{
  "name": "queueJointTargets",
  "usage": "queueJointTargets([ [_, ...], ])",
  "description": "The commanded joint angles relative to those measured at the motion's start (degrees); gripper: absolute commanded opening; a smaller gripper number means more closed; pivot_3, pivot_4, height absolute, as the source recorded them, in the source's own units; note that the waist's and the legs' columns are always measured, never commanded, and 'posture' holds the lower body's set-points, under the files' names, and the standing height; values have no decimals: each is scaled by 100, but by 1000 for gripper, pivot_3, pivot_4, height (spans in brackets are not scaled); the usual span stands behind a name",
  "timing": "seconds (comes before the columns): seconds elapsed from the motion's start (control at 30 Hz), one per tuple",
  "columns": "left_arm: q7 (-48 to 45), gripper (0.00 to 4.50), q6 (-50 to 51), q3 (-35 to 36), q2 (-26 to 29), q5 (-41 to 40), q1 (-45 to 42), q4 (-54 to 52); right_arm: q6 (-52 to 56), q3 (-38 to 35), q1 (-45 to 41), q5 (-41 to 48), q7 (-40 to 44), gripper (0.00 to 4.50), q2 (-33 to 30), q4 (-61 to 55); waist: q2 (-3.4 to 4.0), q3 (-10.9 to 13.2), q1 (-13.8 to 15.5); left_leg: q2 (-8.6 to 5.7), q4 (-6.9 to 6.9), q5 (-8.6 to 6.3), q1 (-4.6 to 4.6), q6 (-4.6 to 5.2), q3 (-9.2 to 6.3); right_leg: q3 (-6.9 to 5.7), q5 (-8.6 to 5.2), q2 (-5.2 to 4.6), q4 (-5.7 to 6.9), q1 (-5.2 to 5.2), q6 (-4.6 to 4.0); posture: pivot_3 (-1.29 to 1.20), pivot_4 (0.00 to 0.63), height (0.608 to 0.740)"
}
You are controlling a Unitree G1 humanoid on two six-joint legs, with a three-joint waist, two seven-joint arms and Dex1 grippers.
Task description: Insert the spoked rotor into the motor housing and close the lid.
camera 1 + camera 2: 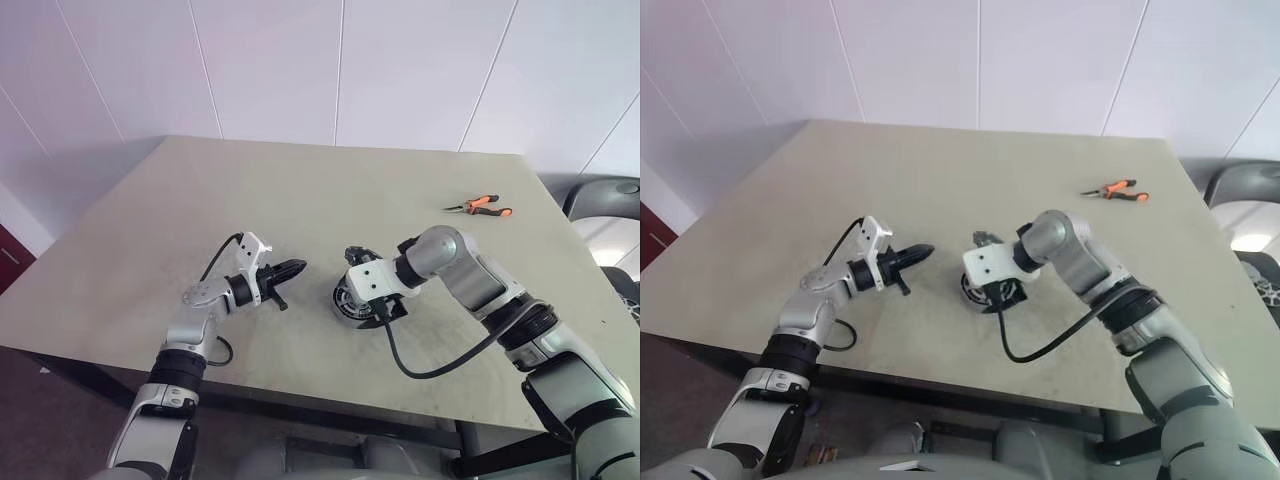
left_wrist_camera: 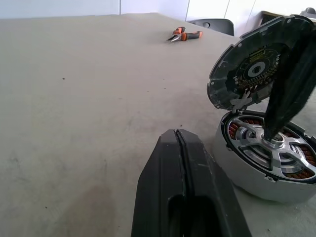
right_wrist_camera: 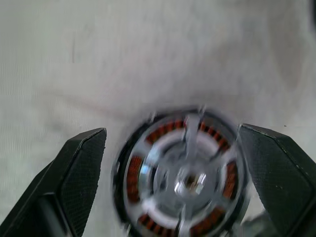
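Note:
The motor housing (image 2: pixel 247 175) sits on the table with its copper windings showing. The spoked rotor (image 2: pixel 269 145) lies inside it. The round lid (image 2: pixel 247 66) stands tilted up over the housing's far side, dark inner face showing. My right gripper (image 3: pixel 172 129) hangs open just above the housing, fingers spread wide to either side of it. One of its fingers (image 2: pixel 291 84) reaches down in front of the lid toward the rotor's hub. My left gripper (image 1: pixel 287 270) is shut and empty, level above the table, pointing at the housing (image 1: pixel 347 300) from a short way to its left.
Orange-handled pliers (image 1: pixel 480 206) lie at the far right of the grey table (image 1: pixel 300 180). A dark chair (image 1: pixel 600 195) stands beyond the table's right edge. A black cable loops from my right wrist over the tabletop near the front edge.

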Motion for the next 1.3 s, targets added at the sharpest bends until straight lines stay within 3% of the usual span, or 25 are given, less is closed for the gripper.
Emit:
queueJointTargets([
  [0.03,-9,0,-79,8,24,-27,-46,-210,-562,-46,-10,-230,-87,4481,-218,479,0,0,-7,0,0,0,0,0,0,0,0,0,0,0,0,0,0,740],
  [0.23,-21,0,-75,6,22,-21,-65,-189,-1486,-2,-97,-536,-507,4481,-98,1692,-5,-1,-32,0,2,0,27,0,2,2,-1,0,0,25,-1,0,0,740],
  [0.27,-24,0,-75,6,24,-18,-70,-184,-1597,10,-126,-569,-572,4313,-41,1863,-8,-3,-37,0,4,0,28,0,2,2,-1,0,0,27,-2,0,0,740],
  [0.33,-28,0,-73,7,30,-16,-71,-185,-1730,14,-161,-586,-594,3924,45,2061,-18,-9,-71,1,9,0,36,-1,0,2,-1,1,-1,36,-2,0,0,740],
  [0.53,-15,0,-61,13,50,-9,-47,-214,-1763,-112,-103,-435,-517,2075,333,2014,-25,-13,-186,-2,10,-6,37,-12,-4,2,1,-5,-3,45,-5,0,0,740],
  [0.63,1,0,-51,7,47,-7,-25,-245,-1618,-171,-73,-399,-426,2075,388,1823,-25,-14,-217,2,-9,1,34,0,-4,3,6,0,5,26,-13,0,0,740],
  [0.87,13,0,-73,3,51,10,-13,-221,-1543,-265,-4,-464,-469,240,445,1662,-26,-14,-302,7,-8,1,36,0,-8,2,1,8,11,24,-7,0,0,740],
  [1.27,42,0,-103,23,84,25,16,-207,-1587,-497,3,-343,-612,240,381,1595,-25,-13,-293,-1,-4,0,32,0,-12,2,1,1,5,26,-7,0,0,740],
  [1.3,46,0,-87,34,87,14,22,-208,-1583,-523,26,-303,-570,526,337,1576,-25,-12,-294,-1,-4,0,32,0,-11,2,1,0,5,26,-7,0,0,740],
])
